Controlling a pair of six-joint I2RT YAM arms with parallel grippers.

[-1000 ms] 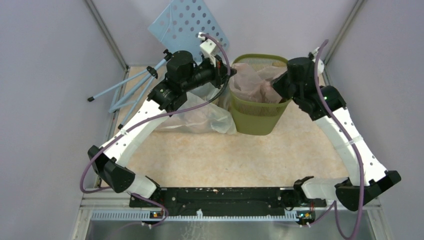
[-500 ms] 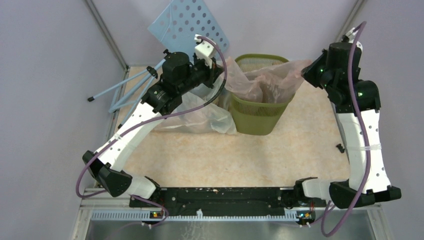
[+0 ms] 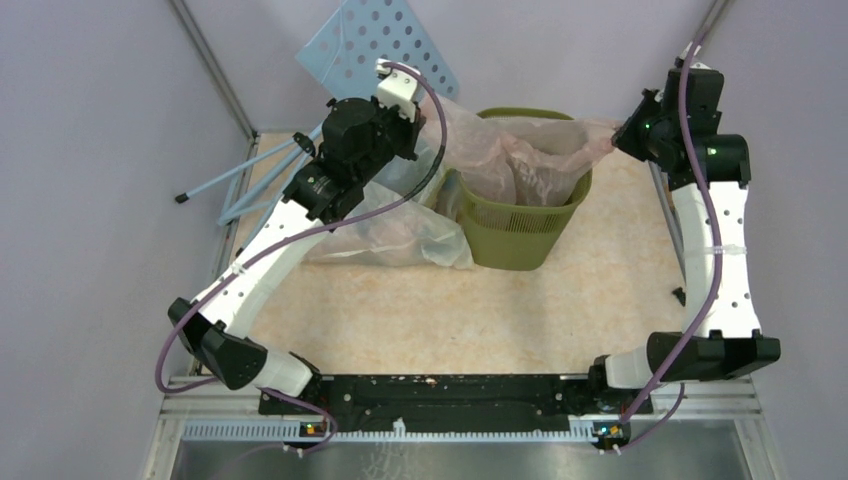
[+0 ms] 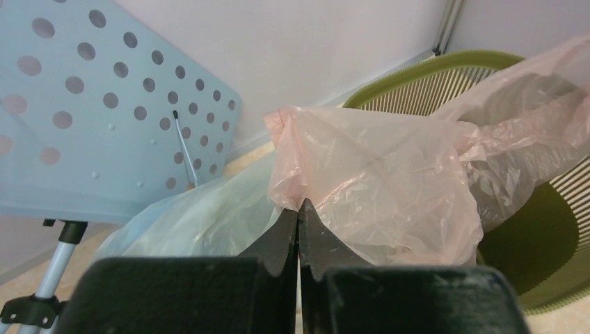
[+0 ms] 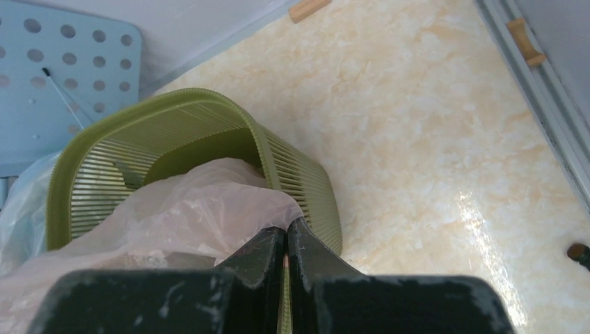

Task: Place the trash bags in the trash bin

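The olive-green mesh trash bin stands at the back middle of the table. A pale pink trash bag is stretched across its mouth, with its middle sagging inside. My left gripper is shut on the bag's left edge, left of the rim. My right gripper is shut on the bag's right edge, past the bin's right rim. A clear-whitish trash bag lies on the table left of the bin, under my left arm.
A blue perforated board on a pale blue tripod leans in the back left corner. Grey walls close in both sides, with metal rails along the floor edges. A small black object lies near the right wall.
Both grippers have pulled apart, drawing the pink bag taut over the bin. The right arm swung from over the bin out to the right wall; the left gripper drew back left.
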